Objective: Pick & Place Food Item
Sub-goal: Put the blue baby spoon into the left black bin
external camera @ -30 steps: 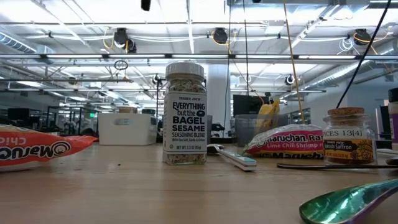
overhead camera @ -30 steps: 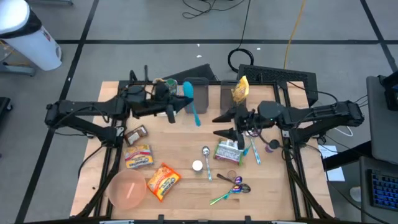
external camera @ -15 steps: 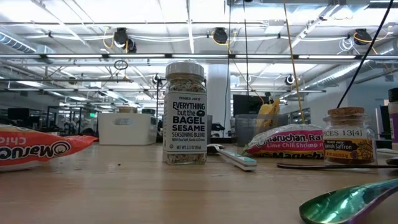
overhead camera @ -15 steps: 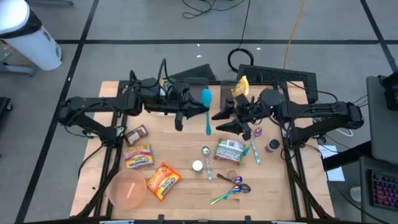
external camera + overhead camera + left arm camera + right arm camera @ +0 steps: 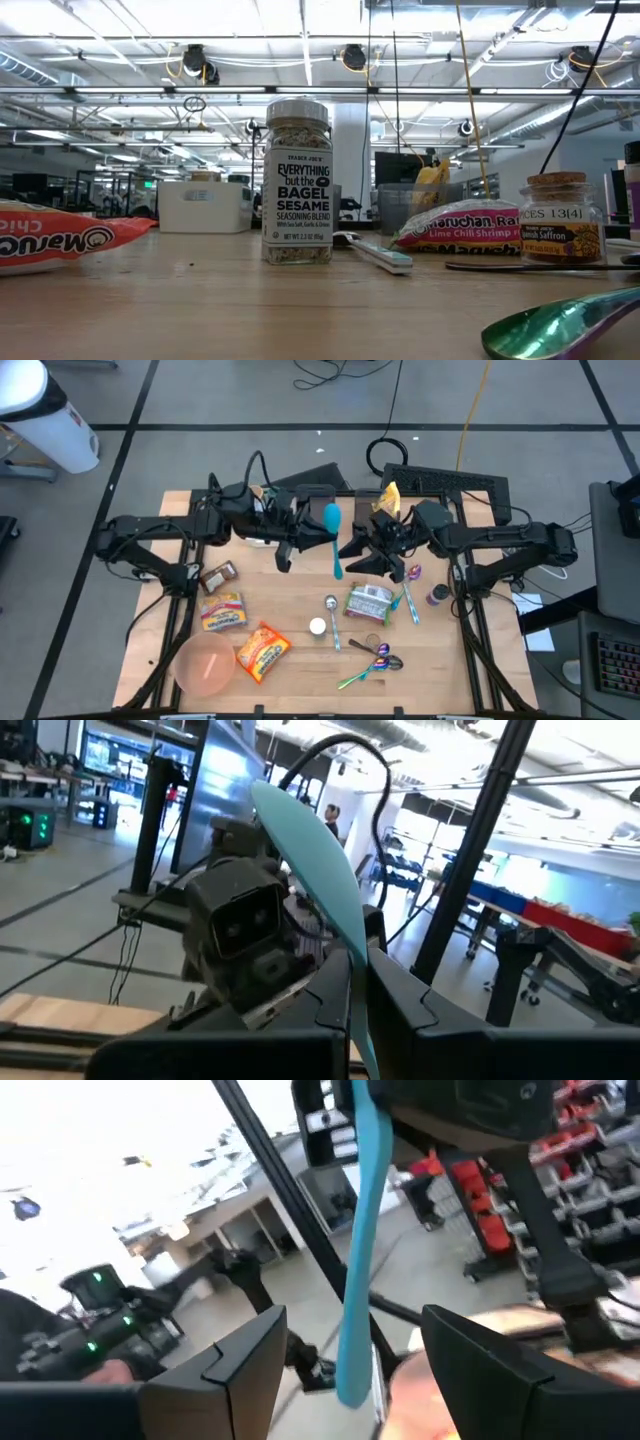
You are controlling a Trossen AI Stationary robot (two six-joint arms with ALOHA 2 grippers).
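Left gripper (image 5: 318, 530) clamped on the teal spoon (image 5: 333, 540) mid-air over table centre, right gripper (image 5: 352, 556) spread wide just short of its handle: looks like mid-handover, next right closes after left lets go.

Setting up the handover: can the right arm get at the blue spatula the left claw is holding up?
Probably yes. The right claw is open, and the blue spatula hangs just in front of its fingertips, nothing blocking. The left claw is shut on its upper end.
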